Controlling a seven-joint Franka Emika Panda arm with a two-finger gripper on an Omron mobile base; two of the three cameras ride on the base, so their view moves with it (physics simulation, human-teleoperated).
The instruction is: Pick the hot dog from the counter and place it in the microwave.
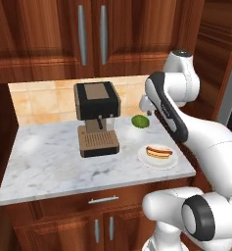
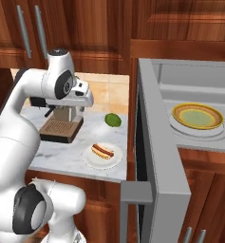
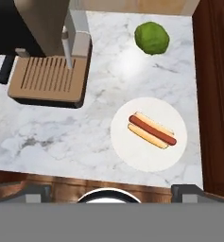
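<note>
The hot dog [image 1: 159, 151] [image 2: 102, 151] [image 3: 151, 130], a reddish sausage in a tan bun, lies on a small white plate [image 3: 146, 158] near the counter's right front corner. The marbled counter [image 1: 49, 166] [image 3: 52, 137] sits over dark wooden cabinets. My gripper [image 1: 146, 104] [image 2: 85, 97] [image 3: 111, 191] hangs well above the counter, pointing down, in front of and above the hot dog. Its fingertips [image 3: 189, 191] stand wide apart at the hand view's bottom edge, open with nothing between them. The microwave [image 2: 190, 90] stands to the right with its door [image 2: 154, 142] swung open and a yellow-green plate [image 2: 198, 116] inside.
A black-and-brown coffee machine [image 1: 96, 117] [image 3: 47, 47] stands mid-counter, left of the hot dog. A round green lime [image 1: 140, 121] [image 2: 113, 119] [image 3: 152, 38] lies behind the plate. The open microwave door edge juts toward me beside the counter's right end.
</note>
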